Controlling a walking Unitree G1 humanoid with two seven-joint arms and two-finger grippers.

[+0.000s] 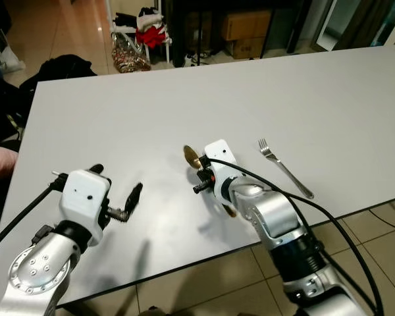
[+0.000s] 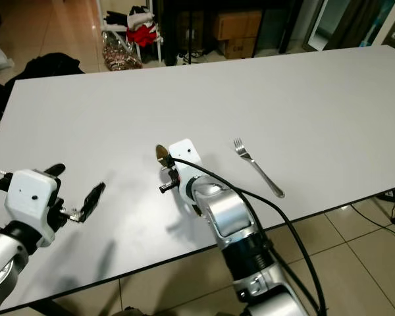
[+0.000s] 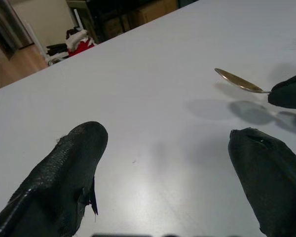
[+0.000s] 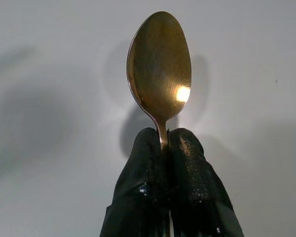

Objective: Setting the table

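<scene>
White bench carries a silver fork near its front edge. Just left of it, the right gripper is clamped on a gold spoon above the surface. Left gripper hovers, fingers apart.

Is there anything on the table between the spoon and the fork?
Nothing visible. The right tool holds the gold spoon above the table, and the stretch across to the fork is bare white tabletop.
</scene>
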